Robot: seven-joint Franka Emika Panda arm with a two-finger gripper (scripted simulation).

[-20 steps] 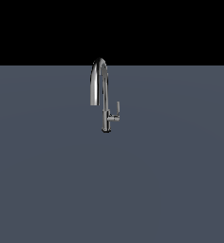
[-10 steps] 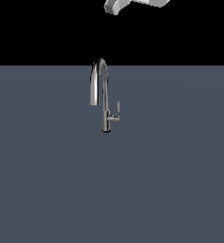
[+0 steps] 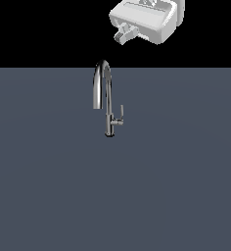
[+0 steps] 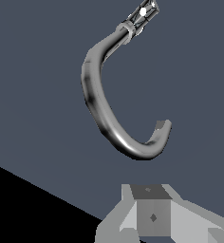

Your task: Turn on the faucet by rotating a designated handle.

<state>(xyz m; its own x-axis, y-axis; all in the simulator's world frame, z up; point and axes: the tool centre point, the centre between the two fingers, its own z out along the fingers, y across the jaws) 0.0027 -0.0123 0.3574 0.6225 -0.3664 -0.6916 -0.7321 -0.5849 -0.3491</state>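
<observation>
The chrome gooseneck faucet (image 3: 105,98) stands upright in the middle of the grey surface. Its arched spout curves down toward the exterior view's left. The handle (image 3: 120,115), a thin lever bent upward, sits on a short stub on the stem's side toward the exterior view's right. My gripper (image 3: 125,35) hangs high above the faucet, a little to the exterior view's right, touching nothing. Its fingers look closed together with nothing between them. The wrist view shows the spout's arch (image 4: 104,114) from above and the gripper (image 4: 152,213) at the picture's edge. I cannot make out the handle there.
The flat grey surface (image 3: 49,196) spreads all around the faucet with nothing else standing on it. Behind it is plain black background.
My gripper came into the exterior view from the top edge and has dropped lower toward the faucet. The faucet and its handle have not moved.
</observation>
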